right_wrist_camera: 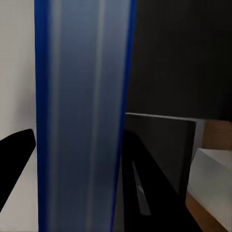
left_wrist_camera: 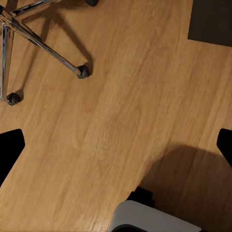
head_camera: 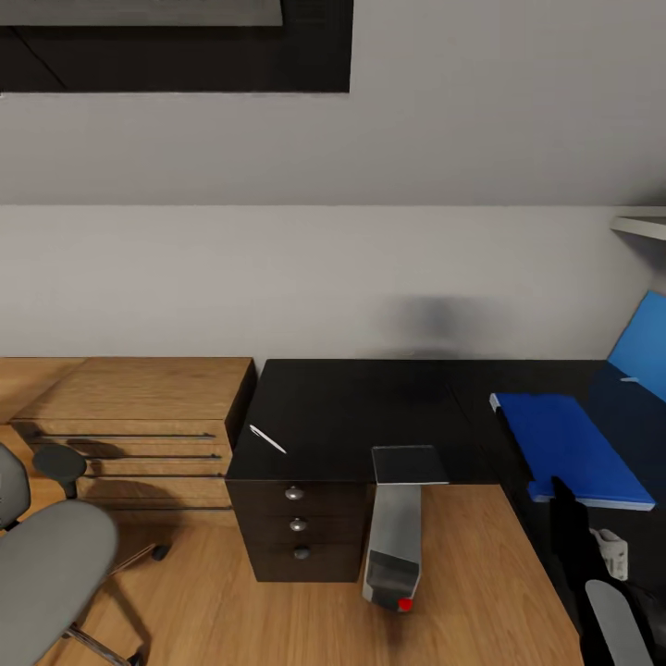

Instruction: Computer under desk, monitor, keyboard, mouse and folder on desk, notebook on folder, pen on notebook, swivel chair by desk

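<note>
Fingers [left_wrist_camera: 9,150] of my left claw [left_wrist_camera: 116,150] stand wide apart with nothing between them, hanging over bare wood floor [left_wrist_camera: 121,111]. Out beyond the fingertips I see the chrome legs and casters of the swivel chair [left_wrist_camera: 43,43]. Close under the claw is a grey part of my own base [left_wrist_camera: 154,217].

My right claw [right_wrist_camera: 79,145] has a blue panel [right_wrist_camera: 84,116] standing edge-on right in front of it. One dark finger [right_wrist_camera: 17,159] reaches the panel's side. The other is on its opposite side, but I cannot tell whether the claw is clamped on it. Past the panel, further out from the claw, lies the black desk [right_wrist_camera: 169,58] with the pen [right_wrist_camera: 139,193] flat on it, and the pale computer [right_wrist_camera: 212,179] is beyond that.

From the head camera, the panel [head_camera: 643,356] tilts up over the desk. Beside it the monitor with its blue screen stands on the desk. I cannot tell whether the panel is the folder or the notebook. The pen [head_camera: 268,439] sits well apart from both, near the desk's far corner. The computer [head_camera: 398,541] stands on the floor against the desk's front edge. The chair [head_camera: 51,564] is farther off, in front of a wooden drawer unit [head_camera: 139,416].
</note>
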